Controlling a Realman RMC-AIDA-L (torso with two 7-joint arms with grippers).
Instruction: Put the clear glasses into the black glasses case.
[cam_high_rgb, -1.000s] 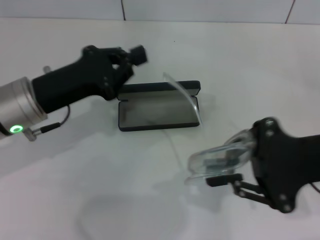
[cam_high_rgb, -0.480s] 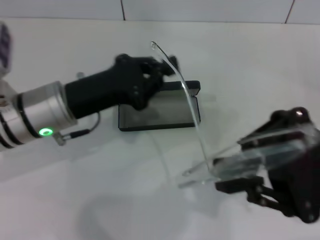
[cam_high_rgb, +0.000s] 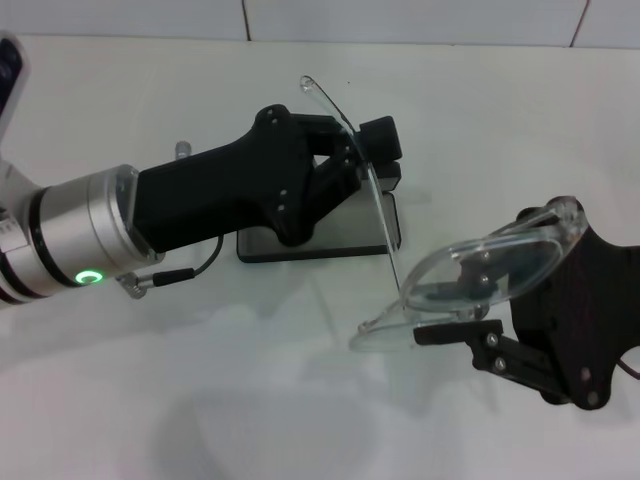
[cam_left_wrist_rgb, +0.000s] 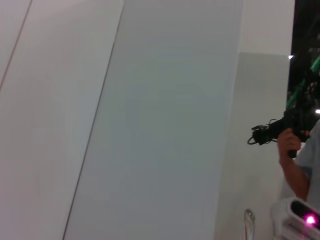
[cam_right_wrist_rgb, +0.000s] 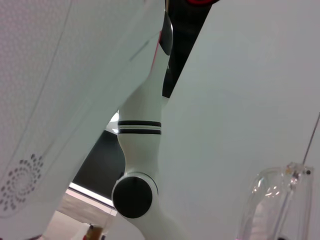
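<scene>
Head view. The right end effector (cam_high_rgb: 478, 322) is raised above the white tabletop (cam_high_rgb: 500, 120) and is clenched on the front of the clear glasses (cam_high_rgb: 480, 275), one of whose lenses stands tilted against its dark body. One thin clear arm (cam_high_rgb: 370, 190) of the glasses runs away from this end effector, up and toward the other one, and ends in a curved tip (cam_high_rgb: 308, 82). The other lens projects just beside the lower finger.

The left end effector (cam_high_rgb: 365, 150) lies well apart from the right one, over the black glasses case (cam_high_rgb: 390, 235). Its fingers sit around the long clear arm near the tip; whether they are clenched on it cannot be told.

The case rests open on the tabletop, directly below the left end effector, grey lining upward, largely covered by the black wrist housing.

Right wrist view. A lens edge (cam_right_wrist_rgb: 272, 200) of the glasses shows close to the camera.
</scene>
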